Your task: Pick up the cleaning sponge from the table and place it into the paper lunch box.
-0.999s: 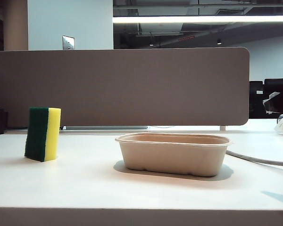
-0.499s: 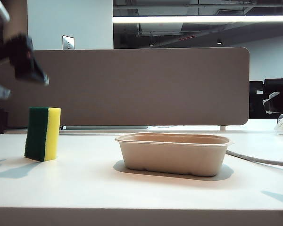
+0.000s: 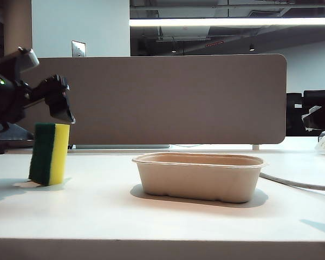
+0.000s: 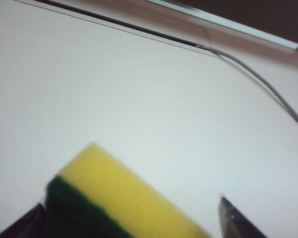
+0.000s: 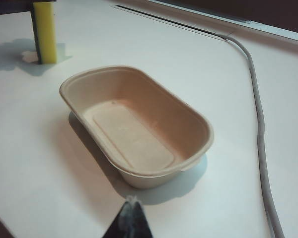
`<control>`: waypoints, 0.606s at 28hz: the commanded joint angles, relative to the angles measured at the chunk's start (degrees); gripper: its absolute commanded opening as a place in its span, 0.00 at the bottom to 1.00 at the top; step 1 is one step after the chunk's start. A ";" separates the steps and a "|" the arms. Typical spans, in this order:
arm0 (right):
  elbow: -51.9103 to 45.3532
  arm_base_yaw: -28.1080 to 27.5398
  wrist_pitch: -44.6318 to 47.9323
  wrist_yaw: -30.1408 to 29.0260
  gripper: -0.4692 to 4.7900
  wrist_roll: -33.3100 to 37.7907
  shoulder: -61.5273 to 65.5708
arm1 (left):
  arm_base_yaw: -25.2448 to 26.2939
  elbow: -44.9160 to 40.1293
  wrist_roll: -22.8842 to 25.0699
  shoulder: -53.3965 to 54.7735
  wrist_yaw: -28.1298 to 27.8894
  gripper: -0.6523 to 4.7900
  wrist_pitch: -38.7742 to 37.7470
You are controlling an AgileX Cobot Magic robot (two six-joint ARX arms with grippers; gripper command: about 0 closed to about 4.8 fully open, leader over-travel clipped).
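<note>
1. A white table [image 3: 168,222] with a taupe divider [image 3: 151,100] along its back edge.
2. A beige lunch box [image 3: 199,176] sits empty near the table's middle.
3. The left gripper [image 3: 58,103] hangs just above the sponge, jaws spread wide.
4. A yellow-and-green sponge [image 3: 49,154] stands upright, well left of the lunch box.
5. The right gripper [image 5: 130,220] shows only one dark tip near the lunch box; it is closed.

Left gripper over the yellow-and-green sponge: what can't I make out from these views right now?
- Left gripper, exterior view: open, above the yellow-and-green foam cleaning sponge; the sponge's top hides any contact.
- Left wrist view: sponge blurred, cut off by the frame edge.
- Right gripper, right wrist view: only one dark tip shows beside the beige moulded-fibre lunch box; it is closed.
</note>
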 commanded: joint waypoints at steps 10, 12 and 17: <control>0.04 0.02 0.83 0.07 0.08 -0.07 0.02 | 0.07 4.90 5.25 10.21 -4.46 0.78 -1.66; 0.04 0.02 0.83 0.07 0.08 -0.07 0.02 | 0.07 4.90 5.29 10.19 -3.72 0.08 -1.64; 0.04 0.02 0.81 0.07 0.08 -0.07 0.02 | -0.02 5.16 4.87 9.18 5.16 0.11 0.92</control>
